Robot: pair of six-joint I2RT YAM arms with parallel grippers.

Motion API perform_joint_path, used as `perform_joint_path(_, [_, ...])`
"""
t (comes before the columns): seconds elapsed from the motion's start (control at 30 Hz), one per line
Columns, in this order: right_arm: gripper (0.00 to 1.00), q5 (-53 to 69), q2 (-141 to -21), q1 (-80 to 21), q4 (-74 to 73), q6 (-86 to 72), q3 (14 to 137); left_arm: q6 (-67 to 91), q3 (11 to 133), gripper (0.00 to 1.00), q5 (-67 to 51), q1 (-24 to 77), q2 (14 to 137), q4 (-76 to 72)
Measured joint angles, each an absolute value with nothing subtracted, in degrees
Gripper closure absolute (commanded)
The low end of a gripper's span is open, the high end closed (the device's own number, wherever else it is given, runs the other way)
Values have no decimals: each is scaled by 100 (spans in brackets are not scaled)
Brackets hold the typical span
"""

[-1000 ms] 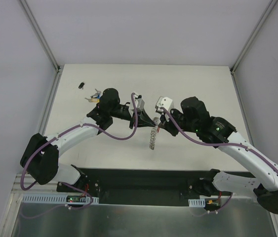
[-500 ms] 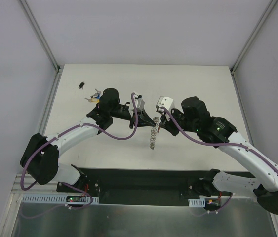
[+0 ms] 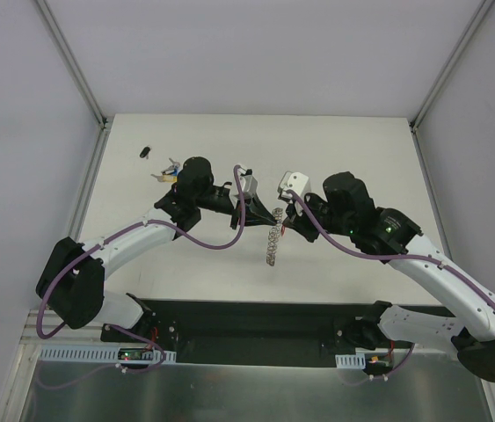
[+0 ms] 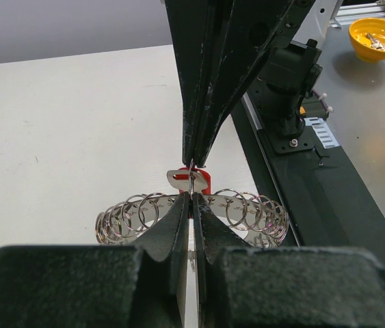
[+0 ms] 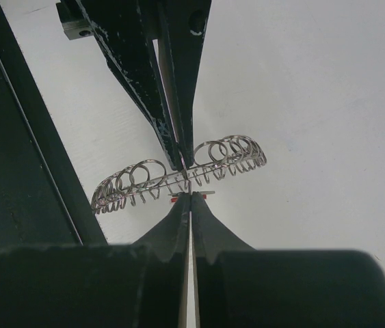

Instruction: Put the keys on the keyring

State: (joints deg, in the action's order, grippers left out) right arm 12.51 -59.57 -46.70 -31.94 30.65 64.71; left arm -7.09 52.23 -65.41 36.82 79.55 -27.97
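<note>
The keyring (image 3: 271, 246), a grey metal ring edged with wire loops, hangs on edge above the table between the two grippers. My left gripper (image 3: 266, 218) is shut on its rim; in the left wrist view the ring (image 4: 137, 213) spreads to both sides of my gripper (image 4: 192, 199). My right gripper (image 3: 283, 225) meets it tip to tip, shut on a small silver key with a red tag (image 4: 191, 180). In the right wrist view my gripper (image 5: 189, 197) holds the key (image 5: 202, 196) just under the ring (image 5: 144, 179).
A cluster of other tagged keys (image 3: 167, 170) lies at the far left of the table, with a small black item (image 3: 144, 151) beyond it. A yellow bowl (image 4: 380, 34) sits past the black base rail (image 3: 247, 321) at the near edge.
</note>
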Motion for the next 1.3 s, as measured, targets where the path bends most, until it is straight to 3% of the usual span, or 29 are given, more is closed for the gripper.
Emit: perform_joint_path(1.3, [99,1249,-5953,-4657,-3194,3065,6471,-814,5310,100,-6521,3682,7955,-2676])
